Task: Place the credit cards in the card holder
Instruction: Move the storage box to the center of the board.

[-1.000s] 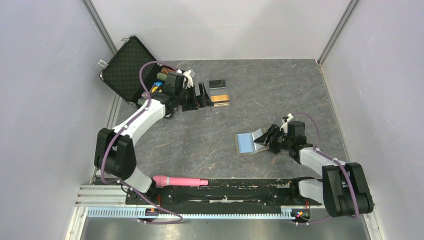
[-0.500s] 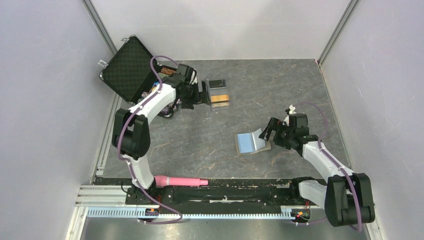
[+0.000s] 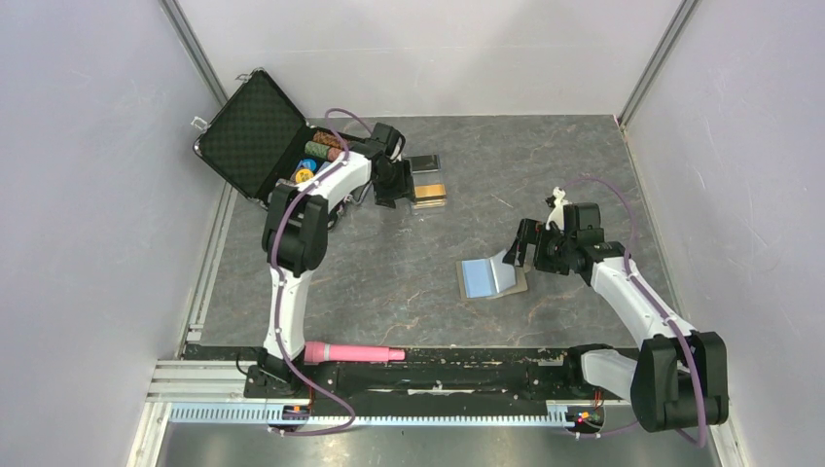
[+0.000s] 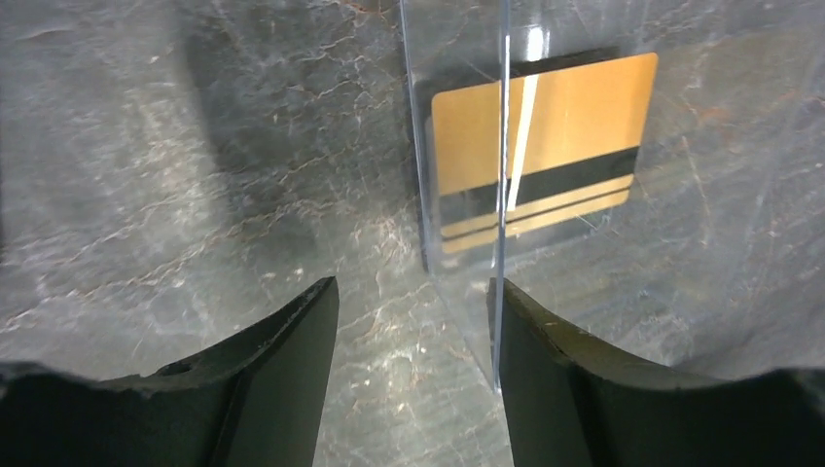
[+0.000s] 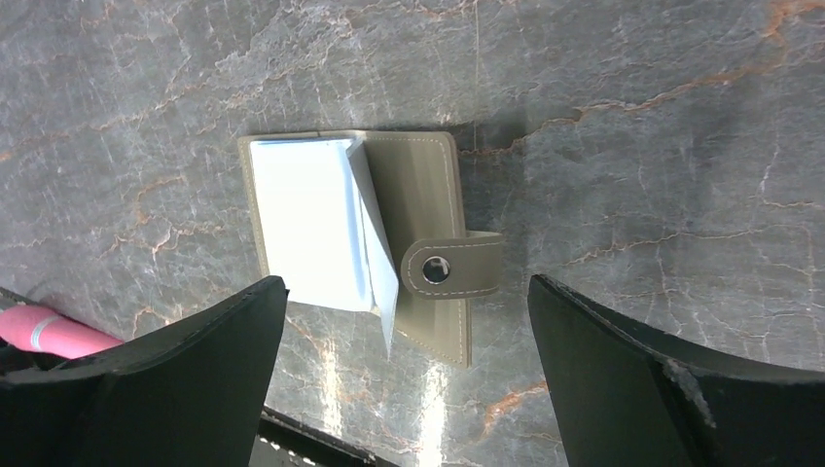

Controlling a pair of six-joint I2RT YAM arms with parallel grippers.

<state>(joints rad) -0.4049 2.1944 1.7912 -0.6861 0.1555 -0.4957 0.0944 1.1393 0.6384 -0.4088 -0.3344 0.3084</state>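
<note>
From above, the cards [image 3: 428, 192] lie far back on the table [image 3: 389, 272]. None is in the open holder [image 3: 491, 278] yet.

By the left wrist, the left pincer [image 4: 413, 292] gapes beside an orange card [image 4: 545, 146], gripping nothing.

By the right wrist, the right pincer [image 5: 406, 282] hangs wide over the holder, empty.

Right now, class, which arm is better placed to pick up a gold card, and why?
Left. The left gripper sits over the gold card at the far side, a clear plastic edge between its open jaws. The right gripper hovers open above the card holder, well away from the cards.
</note>
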